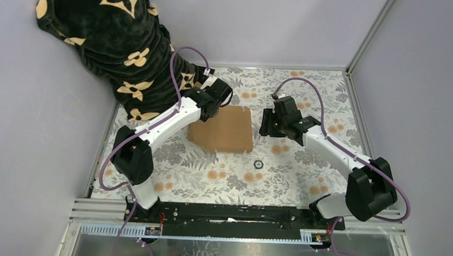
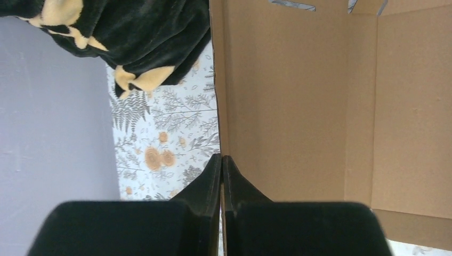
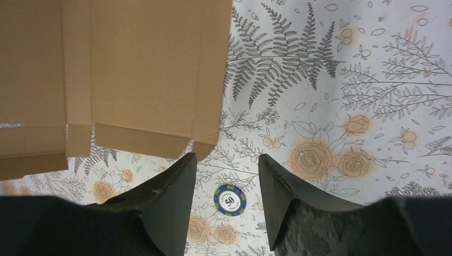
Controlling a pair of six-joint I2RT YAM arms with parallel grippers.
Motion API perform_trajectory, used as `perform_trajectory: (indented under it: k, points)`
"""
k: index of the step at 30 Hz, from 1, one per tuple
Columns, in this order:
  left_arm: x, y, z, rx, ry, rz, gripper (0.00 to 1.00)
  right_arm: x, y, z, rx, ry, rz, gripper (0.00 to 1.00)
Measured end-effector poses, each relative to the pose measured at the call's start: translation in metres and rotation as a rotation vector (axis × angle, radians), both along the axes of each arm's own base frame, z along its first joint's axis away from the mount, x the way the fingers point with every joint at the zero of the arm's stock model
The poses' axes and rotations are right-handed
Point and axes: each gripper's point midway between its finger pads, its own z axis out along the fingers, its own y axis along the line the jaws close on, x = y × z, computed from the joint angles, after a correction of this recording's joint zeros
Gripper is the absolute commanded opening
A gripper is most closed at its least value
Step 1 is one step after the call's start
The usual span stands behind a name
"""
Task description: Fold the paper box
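Observation:
The paper box (image 1: pixel 227 131) is a flat brown cardboard piece with crease lines and notched tabs, lying in the middle of the flowered table. My left gripper (image 1: pixel 209 112) is at its far left corner. In the left wrist view the gripper (image 2: pixel 222 158) is shut above the left edge of the box (image 2: pixel 298 106). My right gripper (image 1: pixel 265 125) hovers just beside the box's right edge. In the right wrist view it (image 3: pixel 227 160) is open and empty, with the box (image 3: pixel 133 69) to its upper left.
A blue poker chip (image 1: pixel 258 163) lies on the table near the box's front right corner, and shows between my right fingers (image 3: pixel 230 200). A black cloth with tan flowers (image 1: pixel 113 38) hangs over the back left corner. Grey walls close in on three sides.

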Motion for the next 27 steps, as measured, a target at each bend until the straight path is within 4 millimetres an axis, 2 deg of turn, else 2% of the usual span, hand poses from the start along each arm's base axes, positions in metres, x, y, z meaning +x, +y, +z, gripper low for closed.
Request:
perform_trajectory:
  k: [5,9,14,20,27]
  points:
    - [-0.002,0.01,0.0,0.092,0.024,-0.014,0.02,0.003,0.007,-0.016,0.012,0.035,0.019,0.53]
    - [-0.002,0.009,0.006,0.165,0.016,-0.049,0.01,0.005,0.015,-0.031,0.026,0.072,0.037,0.53]
    - [-0.001,-0.005,0.008,0.263,-0.006,-0.121,0.0,0.007,0.025,-0.04,0.061,0.094,0.06,0.53]
    - [-0.004,-0.028,-0.008,0.362,-0.02,-0.226,0.0,0.009,0.033,-0.049,0.088,0.115,0.076,0.53]
    - [-0.002,-0.038,-0.017,0.409,-0.048,-0.272,0.0,0.011,0.037,-0.047,0.108,0.107,0.086,0.52]
